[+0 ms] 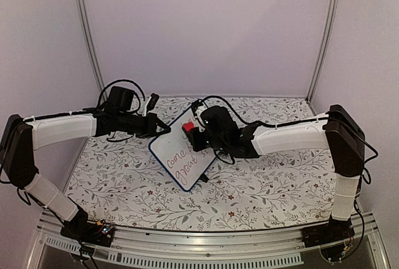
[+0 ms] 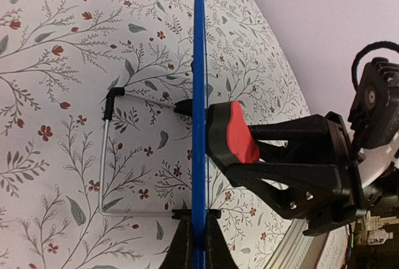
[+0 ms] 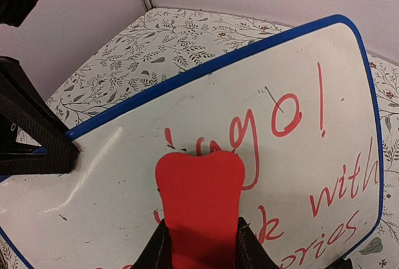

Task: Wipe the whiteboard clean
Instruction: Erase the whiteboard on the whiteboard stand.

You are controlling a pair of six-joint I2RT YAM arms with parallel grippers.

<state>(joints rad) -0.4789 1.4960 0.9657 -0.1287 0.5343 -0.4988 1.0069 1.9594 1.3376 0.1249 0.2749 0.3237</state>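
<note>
Above floral table (image 1: 262, 181), whiteboard (image 1: 181, 156) held tilted.
Left gripper (image 1: 159, 127) clenched on its blue rim; right gripper (image 1: 192, 133) grasping red eraser (image 3: 199, 200), pressed against red handwriting (image 3: 280, 119).

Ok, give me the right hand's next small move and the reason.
Probably sweep the red eraser sideways across the red writing. The right hand holds the eraser against the whiteboard, the words beside it are unerased, and the left hand grips the board's edge, steadying it.
</note>
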